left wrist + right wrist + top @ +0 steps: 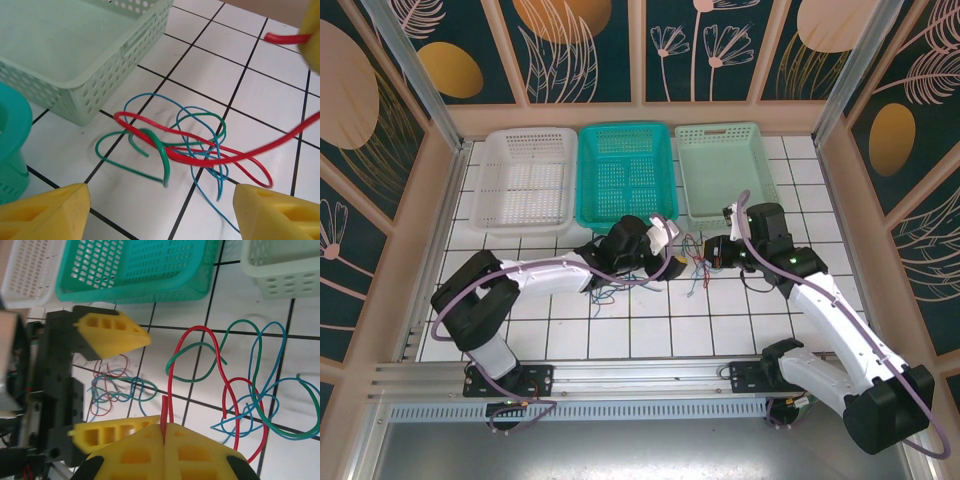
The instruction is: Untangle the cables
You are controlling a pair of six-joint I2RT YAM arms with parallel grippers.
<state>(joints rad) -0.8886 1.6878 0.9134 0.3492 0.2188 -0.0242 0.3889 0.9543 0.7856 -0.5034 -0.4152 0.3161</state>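
A tangle of red, green and blue cables (pixel 187 145) lies on the white tiles. My left gripper (pixel 161 192) hovers just near of it, its yellow fingers (pixel 47 210) spread wide with nothing between them. My right gripper (pixel 164 429) is shut on one end of the red cable (pixel 200 335), which runs from the pinch in a loop down into the tangle (pixel 255 400). In the top view both grippers, the left (pixel 665 252) and the right (pixel 713 252), meet over that tangle (pixel 695 265). A second small bundle of cables (pixel 115 390) lies beyond the left gripper's fingers (pixel 112 334).
Three baskets stand in a row at the back: white (pixel 528 180), teal (pixel 625 175) and light green (pixel 725 170). The light green basket's wall (pixel 115 80) is close to the tangle. The second bundle (pixel 610 290) lies beside the left forearm. Wooden walls ring the tiled table.
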